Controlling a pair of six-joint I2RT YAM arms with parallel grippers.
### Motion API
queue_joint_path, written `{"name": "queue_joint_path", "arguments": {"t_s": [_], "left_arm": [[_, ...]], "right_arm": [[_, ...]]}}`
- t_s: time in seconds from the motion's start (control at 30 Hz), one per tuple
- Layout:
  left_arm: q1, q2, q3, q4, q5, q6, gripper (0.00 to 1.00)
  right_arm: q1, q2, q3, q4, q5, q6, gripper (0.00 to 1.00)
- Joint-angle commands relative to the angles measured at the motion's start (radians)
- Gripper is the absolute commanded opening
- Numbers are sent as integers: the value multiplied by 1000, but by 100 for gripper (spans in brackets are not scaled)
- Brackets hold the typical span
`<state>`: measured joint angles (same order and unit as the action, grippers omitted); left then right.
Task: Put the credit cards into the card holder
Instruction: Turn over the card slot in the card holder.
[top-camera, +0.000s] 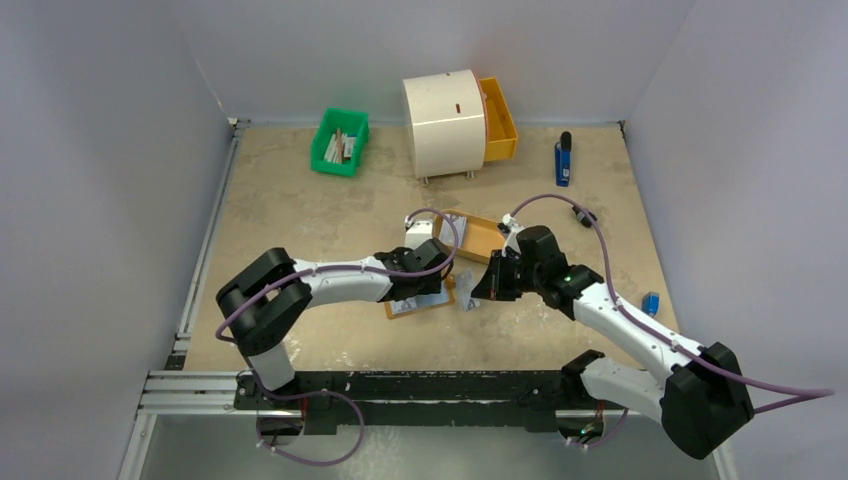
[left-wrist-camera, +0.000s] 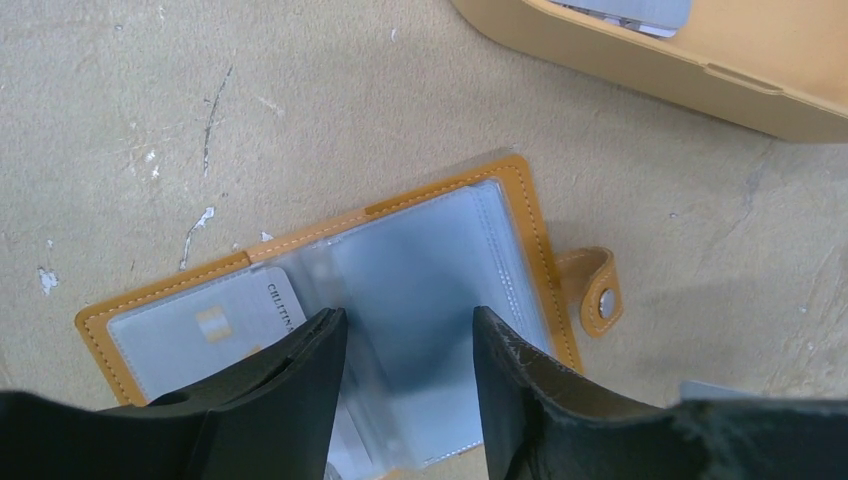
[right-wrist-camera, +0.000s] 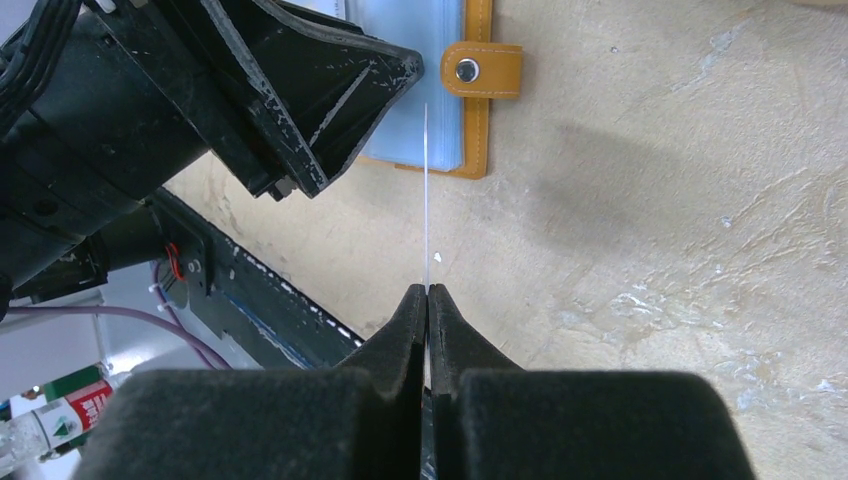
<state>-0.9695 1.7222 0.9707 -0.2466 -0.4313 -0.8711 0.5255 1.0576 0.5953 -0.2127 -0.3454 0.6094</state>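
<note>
The card holder (left-wrist-camera: 440, 250) lies open and flat on the table (left-wrist-camera: 300, 100), directly under the left fingers (left-wrist-camera: 325, 345). Its clear blue-grey sleeves face up inside a stitched orange-tan border. Those fingers are released and spread apart, with only the sleeves showing in the gap between them. Whether their tips touch the plastic cannot be told. Beside the finger on the left of the wrist view, a pale grey credit card (left-wrist-camera: 200, 325) with small dark print sits tucked in one pocket of the holder. Past the other finger, the holder's snap tab (left-wrist-camera: 597, 292) juts out over the table.

The right fingers (right-wrist-camera: 415, 320) are clenched on a thin card (right-wrist-camera: 427, 200). It is seen edge-on as a fine pale line running straight ahead from their tips toward the holder's edge, just beside the tab. Its far end comes close to the tip of the left fingers, but contact cannot be made out.

Ahead of the left fingers, apart from the holder, stands an oval orange tray (left-wrist-camera: 640, 70) with more grey cards (left-wrist-camera: 640, 12) lying in it. Well beyond both pairs of fingers, along the back of the table, are a green bin (top-camera: 325, 150), a white drum-shaped cabinet (top-camera: 445, 120) with an orange drawer (top-camera: 500, 125) pulled out, and a blue-and-black object (top-camera: 563, 160).
</note>
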Motion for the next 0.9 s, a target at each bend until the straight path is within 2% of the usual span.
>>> {"name": "queue_joint_path", "arguments": {"t_s": [0.0,0.27,0.63,0.87], "left_arm": [[-3,23,15,-7,-38,16,47],[-3,55,-24,19,-36,16,32],[-3,50,-50,32,-43,15,1],[-3,45,-56,37,-45,13,0]], "right_arm": [[4,-13,-7,2,21,4,0],[4,-14,-7,-3,21,4,0],[4,12,-15,19,-21,-2,0],[6,55,-11,67,-110,-12,0]]}}
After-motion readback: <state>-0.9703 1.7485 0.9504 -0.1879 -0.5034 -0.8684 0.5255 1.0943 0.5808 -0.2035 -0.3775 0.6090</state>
